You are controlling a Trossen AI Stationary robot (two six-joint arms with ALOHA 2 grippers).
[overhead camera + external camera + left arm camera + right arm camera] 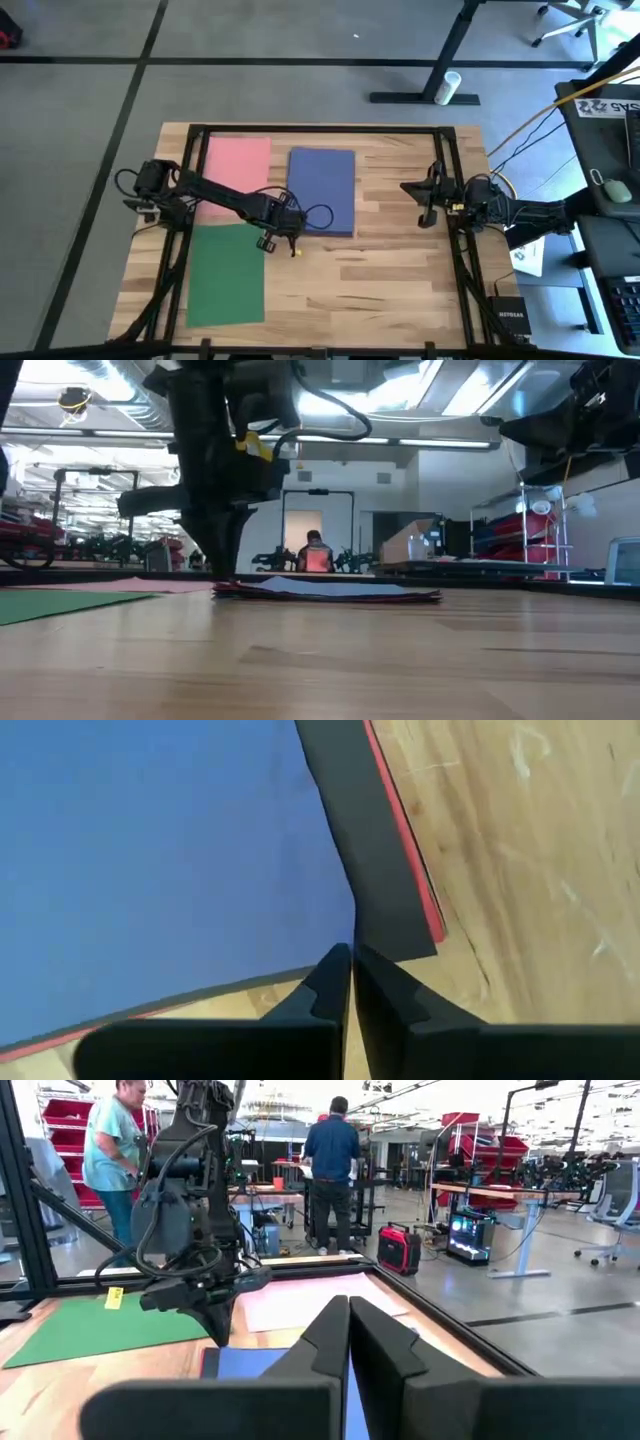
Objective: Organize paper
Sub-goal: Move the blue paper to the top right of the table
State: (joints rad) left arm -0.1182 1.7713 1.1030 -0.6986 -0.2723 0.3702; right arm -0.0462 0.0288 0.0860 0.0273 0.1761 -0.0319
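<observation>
Workshop benches, red bins and people standing at a distance fill the room behind the slatted wooden desk [400,270], which sits in a black frame on grey floor.

Taking the high view as a clock face and going left to right: the green sheet [226,275] lies at about 8 o'clock, flat and alone. Above it, near 10 o'clock, lies the pink sheet [238,165]. Just right of that, toward 11, is a small stack topped by the navy blue sheet [322,190]; the left wrist view shows a black sheet [362,840] and a red sheet [412,850] peeking out beneath it, their edges fanned rather than flush.

The left arm reaches in from 9 o'clock, stretched low across the gap between pink and green, and its left hand [283,232] points down at the near-left corner of the navy stack. Its fingers are clenched together with the navy sheet pinched between them, tips at that corner.

My reading is that the job stands partway: three sheets are piled, two lie loose. The next move likely calls for squaring the fanned corner, which on thin flat paper needs a shallow, careful approach so the stack does not skid.

The right hand [428,203] waits near 3 o'clock, held above the desk edge, fingers pressed together and empty.
</observation>
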